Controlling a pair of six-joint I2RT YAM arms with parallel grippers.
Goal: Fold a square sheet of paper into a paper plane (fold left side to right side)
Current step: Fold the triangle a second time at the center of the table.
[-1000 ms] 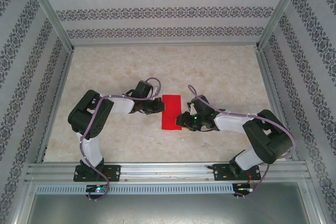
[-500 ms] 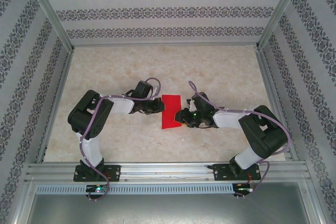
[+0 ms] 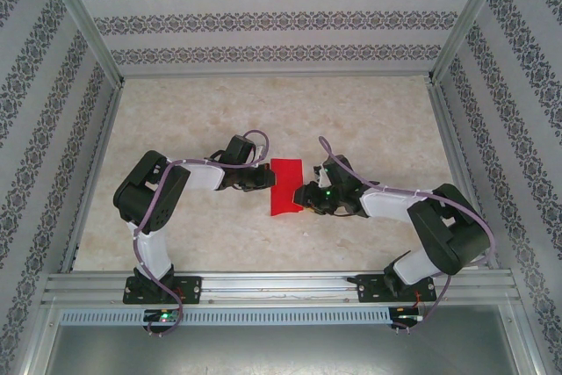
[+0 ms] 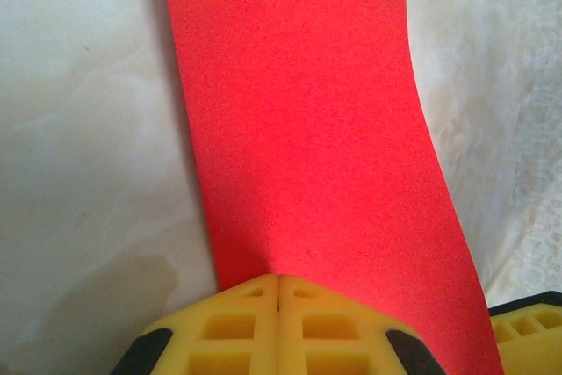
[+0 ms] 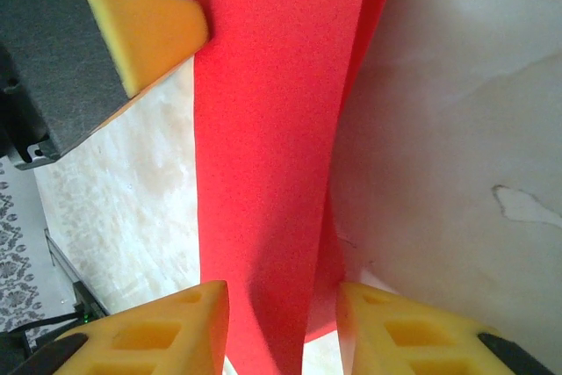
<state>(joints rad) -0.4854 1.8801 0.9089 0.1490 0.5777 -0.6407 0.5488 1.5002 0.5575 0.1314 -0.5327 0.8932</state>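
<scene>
The square sheet of paper (image 3: 285, 186) lies in the middle of the table as a narrow red rectangle, folded in half lengthwise. My left gripper (image 3: 266, 179) is shut, its yellow tips (image 4: 278, 278) resting on the paper (image 4: 307, 129) at its left edge. My right gripper (image 3: 303, 195) meets the paper from the right. Its jaws (image 5: 281, 305) stand apart and straddle the paper (image 5: 272, 129), whose top layer rises between them above the lower layer. The left gripper's finger (image 5: 149, 28) shows at the paper's far edge in the right wrist view.
The marbled tabletop (image 3: 369, 120) is ringed by patterned walls and a metal frame (image 3: 448, 138). A metal rail (image 3: 281, 287) carrying both arm bases runs along the near edge.
My right gripper has shifted a little up and left, further onto the paper's right edge, and its jaws have narrowed slightly. The left gripper has stayed put.
</scene>
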